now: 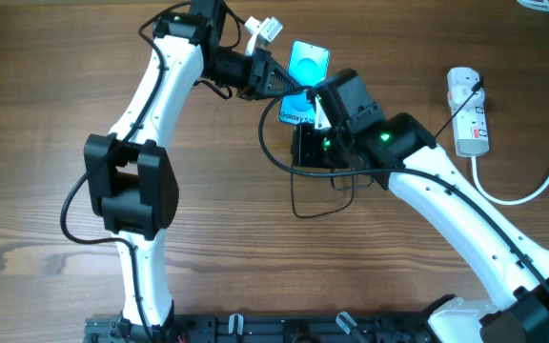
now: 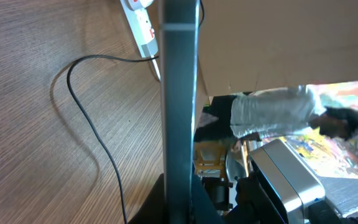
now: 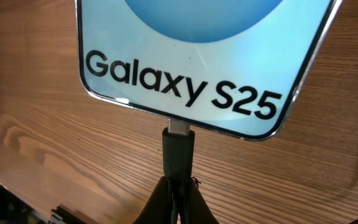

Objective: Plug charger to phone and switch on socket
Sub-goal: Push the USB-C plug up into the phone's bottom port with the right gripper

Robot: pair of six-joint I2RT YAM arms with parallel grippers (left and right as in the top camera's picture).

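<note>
Phone (image 3: pixel 191 56) is clamped in the left gripper (image 1: pixel 276 76). The right gripper (image 3: pixel 178 193) is pinched tight on the charger (image 3: pixel 178 146) tip, which sits right at the phone's bottom port. The socket (image 1: pixel 469 112) lies well apart, off right.

White arms (image 1: pixel 151 90), black joints (image 1: pixel 132 186), black cables (image 1: pixel 70 214) (green lights (image 1: pixel 385 137))

Bright, even light with soft shadows overhead; the phone (image 3: pixel 191 56) looms close, slightly soft, its screen glowing.
</note>
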